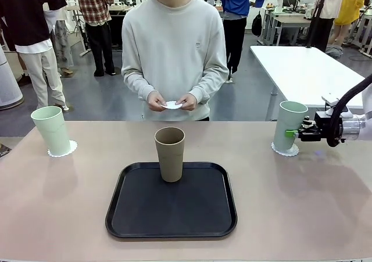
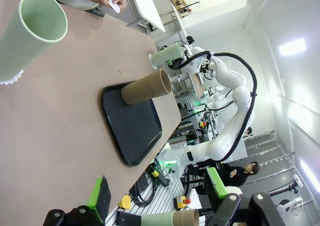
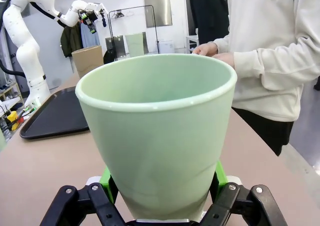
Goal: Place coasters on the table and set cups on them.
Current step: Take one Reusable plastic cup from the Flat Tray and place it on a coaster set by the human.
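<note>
**Grip on right cup [image 1: 289, 122], left gripper [image 2: 157, 193] spread**

Right gripper [image 1: 293, 133] pinches the right cup, a pale mint tumbler, with a green pad pressed to each side of its wall. The cup stands upright with its mouth open to the top, and its base meets the right coaster [image 1: 285, 151], whose scalloped edge shows just below the fingers. From the wrist, the cup's mouth rises straight ahead of the fingers. Beyond it to one side a person's hands [image 1: 172, 103] hold the third coaster [image 1: 172, 105] above the table's [image 1: 302, 204] far edge. Farther out, towards the table's middle, the tan cup [image 1: 170, 153] stands upright on the far part of the black tray [image 1: 151, 210].

The left gripper hangs over the table's near side with its fingers wide apart and nothing between them. Ahead of it lies the tray with the tan cup. Off to one side, well apart from the fingers, the left cup [image 1: 51, 129], also mint, stands on the left coaster [image 1: 63, 150].
</note>
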{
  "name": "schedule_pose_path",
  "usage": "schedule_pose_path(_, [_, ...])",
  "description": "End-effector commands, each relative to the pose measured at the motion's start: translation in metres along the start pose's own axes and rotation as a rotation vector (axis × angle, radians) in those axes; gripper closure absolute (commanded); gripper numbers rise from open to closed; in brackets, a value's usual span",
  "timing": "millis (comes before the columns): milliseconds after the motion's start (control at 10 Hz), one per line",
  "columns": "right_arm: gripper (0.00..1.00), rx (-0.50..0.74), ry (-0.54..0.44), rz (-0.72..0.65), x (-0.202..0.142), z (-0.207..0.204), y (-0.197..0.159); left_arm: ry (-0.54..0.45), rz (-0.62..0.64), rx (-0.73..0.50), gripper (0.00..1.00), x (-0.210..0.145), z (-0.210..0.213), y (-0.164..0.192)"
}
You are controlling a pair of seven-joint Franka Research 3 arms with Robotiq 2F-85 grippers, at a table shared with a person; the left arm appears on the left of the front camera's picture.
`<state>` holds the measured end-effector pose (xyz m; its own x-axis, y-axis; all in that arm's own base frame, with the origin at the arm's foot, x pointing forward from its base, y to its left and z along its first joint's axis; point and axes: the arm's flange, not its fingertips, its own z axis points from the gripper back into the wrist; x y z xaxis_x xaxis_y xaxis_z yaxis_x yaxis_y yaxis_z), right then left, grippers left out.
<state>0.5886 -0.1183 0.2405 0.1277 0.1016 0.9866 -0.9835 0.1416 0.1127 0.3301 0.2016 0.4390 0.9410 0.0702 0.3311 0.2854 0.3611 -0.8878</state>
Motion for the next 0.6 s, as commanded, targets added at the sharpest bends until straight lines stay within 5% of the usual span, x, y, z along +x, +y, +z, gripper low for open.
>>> schedule_pose_path(0, [0.15, -0.021, 0.009, 0.016, -0.0034, -0.0013, -0.0076, -0.011, -0.001, -0.007, 0.00, 0.0005, 0.0014, -0.0019])
schedule_pose_path(500, [0.15, -0.033, 0.039, 0.021, -0.0041, 0.0054, -0.0051, -0.011, -0.001, -0.007, 0.00, 0.0005, 0.0014, -0.0019])
